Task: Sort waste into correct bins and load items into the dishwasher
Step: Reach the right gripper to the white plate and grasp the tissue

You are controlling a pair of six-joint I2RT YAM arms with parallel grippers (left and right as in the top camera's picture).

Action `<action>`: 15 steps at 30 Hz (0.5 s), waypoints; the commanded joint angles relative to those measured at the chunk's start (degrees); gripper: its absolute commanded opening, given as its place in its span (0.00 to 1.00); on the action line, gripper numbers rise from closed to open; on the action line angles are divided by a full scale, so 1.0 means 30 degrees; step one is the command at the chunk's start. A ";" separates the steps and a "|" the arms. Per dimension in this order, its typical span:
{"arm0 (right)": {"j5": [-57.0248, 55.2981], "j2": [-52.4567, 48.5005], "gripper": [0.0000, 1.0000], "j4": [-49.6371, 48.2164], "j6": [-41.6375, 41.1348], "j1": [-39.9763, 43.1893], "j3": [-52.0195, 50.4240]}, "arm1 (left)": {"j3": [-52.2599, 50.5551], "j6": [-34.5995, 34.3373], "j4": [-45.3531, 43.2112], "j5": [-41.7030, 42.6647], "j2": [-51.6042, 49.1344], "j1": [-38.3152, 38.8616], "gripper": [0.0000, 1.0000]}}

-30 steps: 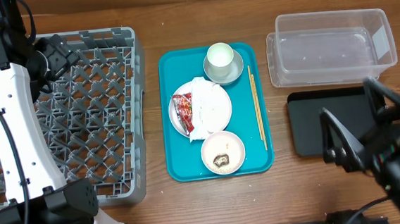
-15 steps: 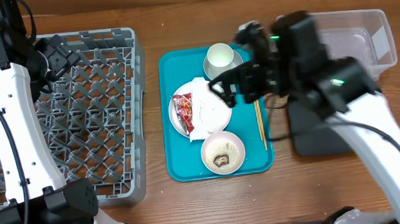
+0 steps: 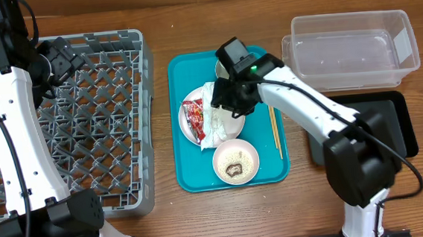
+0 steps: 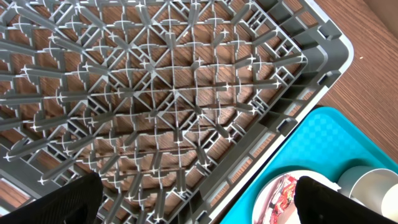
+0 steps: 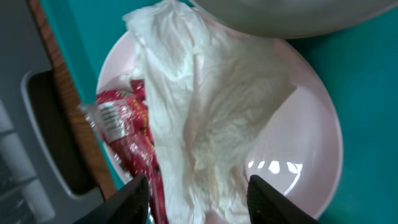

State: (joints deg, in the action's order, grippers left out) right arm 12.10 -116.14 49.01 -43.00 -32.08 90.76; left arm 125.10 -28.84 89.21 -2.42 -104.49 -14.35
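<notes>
Seen from above, the left arm [image 3: 11, 132] is arching up the left side of the table [image 3: 152, 18]. Its left gripper [image 3: 60, 60] is hovering over the far part of the grey dish rack [image 3: 146, 123]. The right arm [image 3: 308, 112] is stretching leftward from beside the black tray [image 3: 394, 120], crossing the chopsticks [image 3: 276, 140] onto the teal tray [image 3: 193, 176]. The right gripper [image 3: 225, 96] is pointing down at the large plate [image 3: 235, 121], where the napkin [image 3: 216, 126] and the red wrapper [image 3: 195, 118] are lying side by side. A bowl [image 3: 248, 155] holding a brown lump [image 3: 234, 167] is sitting nearer on the same tray. The clear tub [image 3: 409, 45] is standing at the far right.

Through the left wrist camera, the jaws are gaping wide with nothing between them, hanging above the rack's lattice. The wrapper's end and a cup [image 4: 367, 186] are peeking in at the lower right.

Through the right wrist camera, the jaws are standing parted just over the plate. One fingertip [image 5: 134, 199] is sitting by the wrapper and the other beyond the napkin, which is filling most of the gap. I cannot tell whether they are touching it.
</notes>
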 commanded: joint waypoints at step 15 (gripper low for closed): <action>-0.4255 -0.2040 0.43 -0.1894 -0.4277 -0.1450 -0.0561 | 0.0051 -0.0328 0.0036 -0.0182 -0.0044 0.0036 1.00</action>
State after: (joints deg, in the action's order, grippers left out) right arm 3.09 -121.05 42.96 -54.94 -36.03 89.56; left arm 125.10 -28.84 89.21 -2.42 -104.49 -14.35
